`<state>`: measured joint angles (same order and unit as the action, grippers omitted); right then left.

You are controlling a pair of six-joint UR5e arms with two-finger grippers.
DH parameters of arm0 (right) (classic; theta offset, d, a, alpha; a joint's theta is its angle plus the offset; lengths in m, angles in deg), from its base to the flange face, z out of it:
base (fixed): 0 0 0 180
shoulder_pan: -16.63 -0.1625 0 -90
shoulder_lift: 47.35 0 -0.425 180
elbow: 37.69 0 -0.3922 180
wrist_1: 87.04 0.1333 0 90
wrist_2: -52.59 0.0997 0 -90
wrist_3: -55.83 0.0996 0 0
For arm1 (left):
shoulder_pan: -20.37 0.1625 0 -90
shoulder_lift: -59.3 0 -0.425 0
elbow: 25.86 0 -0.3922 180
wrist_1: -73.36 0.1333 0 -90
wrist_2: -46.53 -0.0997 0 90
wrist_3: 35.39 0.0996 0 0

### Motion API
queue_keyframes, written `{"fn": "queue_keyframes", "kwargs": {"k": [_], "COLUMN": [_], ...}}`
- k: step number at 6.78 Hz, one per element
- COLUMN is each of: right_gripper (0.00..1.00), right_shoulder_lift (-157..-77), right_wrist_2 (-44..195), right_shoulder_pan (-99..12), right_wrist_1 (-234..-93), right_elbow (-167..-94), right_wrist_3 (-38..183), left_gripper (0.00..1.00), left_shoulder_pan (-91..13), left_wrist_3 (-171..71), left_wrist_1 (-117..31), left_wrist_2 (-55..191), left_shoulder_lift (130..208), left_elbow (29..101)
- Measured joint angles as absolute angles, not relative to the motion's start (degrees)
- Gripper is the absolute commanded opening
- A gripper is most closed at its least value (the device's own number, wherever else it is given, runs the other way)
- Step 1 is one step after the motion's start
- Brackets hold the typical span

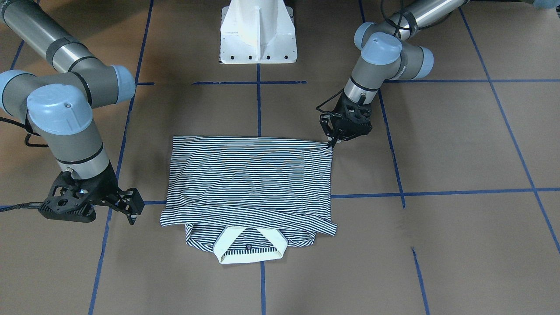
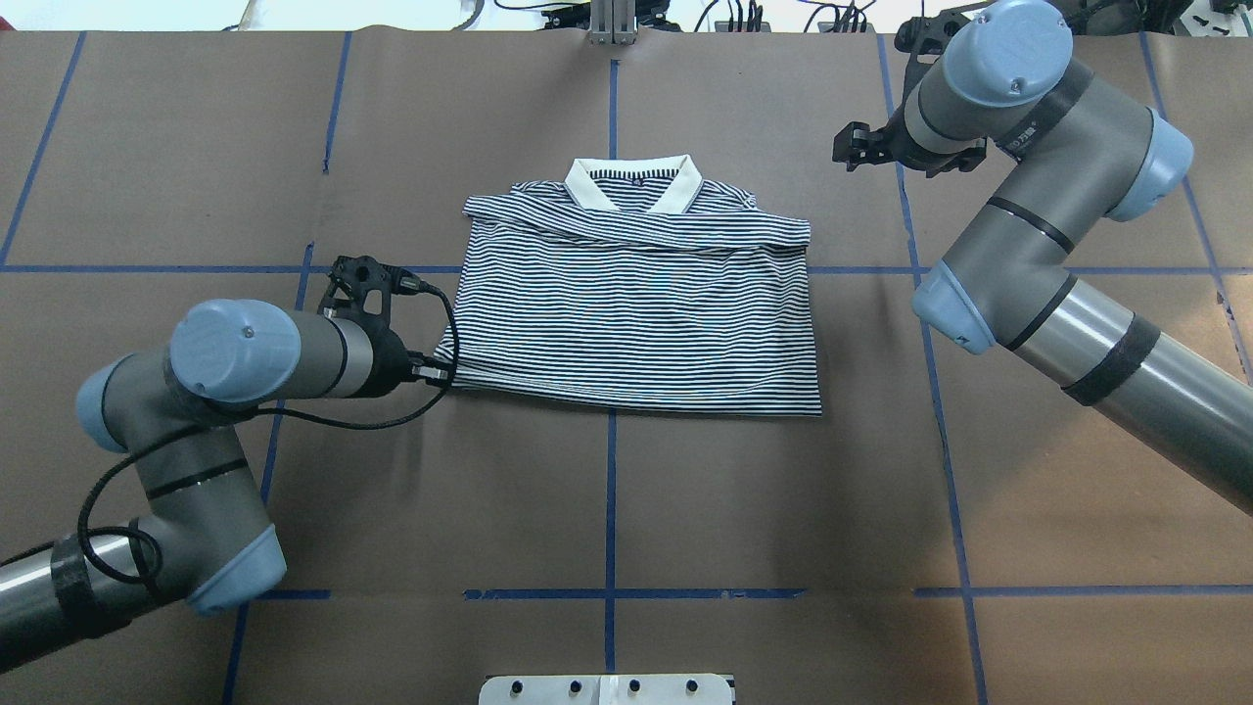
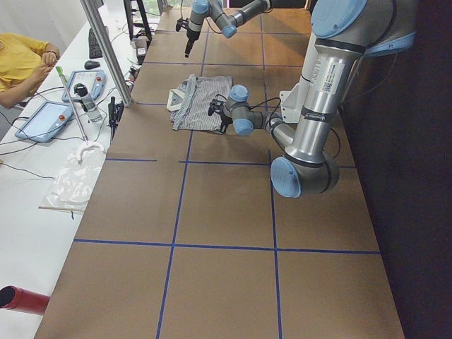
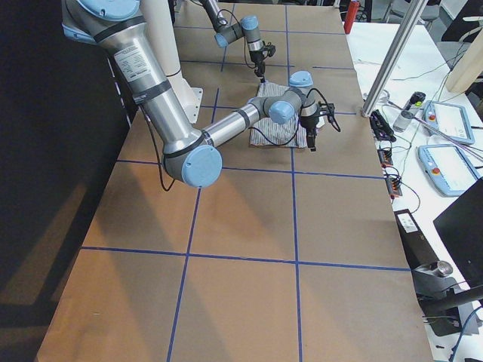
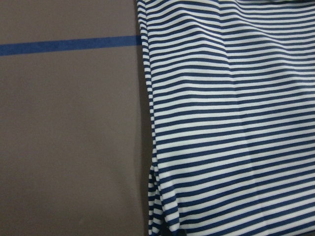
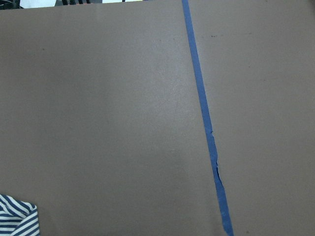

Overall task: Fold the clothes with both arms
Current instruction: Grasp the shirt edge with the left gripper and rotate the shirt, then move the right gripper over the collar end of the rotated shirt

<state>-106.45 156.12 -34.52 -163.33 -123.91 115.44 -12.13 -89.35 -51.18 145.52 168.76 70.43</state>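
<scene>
The navy-and-white striped polo shirt (image 1: 249, 175) lies folded on the brown table, its white collar (image 1: 249, 249) at the edge away from the robot. My left gripper (image 1: 331, 143) is at the shirt's robot-side corner with its fingertips drawn together on the cloth, which rises to a point there. In the overhead view those fingers show at the shirt's corner. The left wrist view shows striped fabric (image 5: 231, 123), its edge and the taped table beside it. My right gripper (image 1: 131, 210) hangs open and empty, clear of the shirt on the collar side (image 2: 850, 147). A shirt corner (image 6: 17, 221) shows in the right wrist view.
Blue tape lines (image 1: 259, 105) grid the brown table. The white pedestal base (image 1: 258, 35) stands at the robot's edge. A side table (image 3: 49, 141) with tablets, a bottle and cables runs along the far side, and a person in yellow (image 3: 18, 67) sits there.
</scene>
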Motion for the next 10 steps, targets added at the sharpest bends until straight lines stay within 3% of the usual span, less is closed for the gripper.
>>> {"fn": "queue_keyframes", "kwargs": {"k": [3, 6, 7, 9, 10], "right_gripper": [1.00, 1.00, 1.00, 0.97, 0.87], "right_shoulder_lift": [-106.5, -106.5, -106.4, -106.0, -105.1], "right_wrist_2": [156.0, 156.0, 156.0, 155.9, 155.8], "right_shoulder_pan": [-34.4, -34.4, -34.4, -33.7, -32.5], "right_wrist_1": [-163.3, -163.3, -163.3, -163.2, -163.2], "right_elbow": [-123.8, -123.8, -123.8, -123.7, -123.5], "right_wrist_3": [115.5, 115.6, 115.9, 120.6, 126.4], "left_gripper": [0.00, 0.00, 0.98, 1.00, 1.00], "left_shoulder_pan": [-24.7, -30.4, -31.3, -32.3, -32.6], "left_wrist_3": [-76.4, -74.5, -72.9, -68.4, -66.4], "left_wrist_1": [-51.3, -59.5, -62.0, -65.2, -66.2], "left_wrist_2": [145.8, 141.6, 138.9, 137.6, 138.7], "left_shoulder_lift": [174.1, 192.7, 195.8, 195.5, 195.0], "left_elbow": [60.6, 32.0, 25.6, 22.8, 23.4]}}
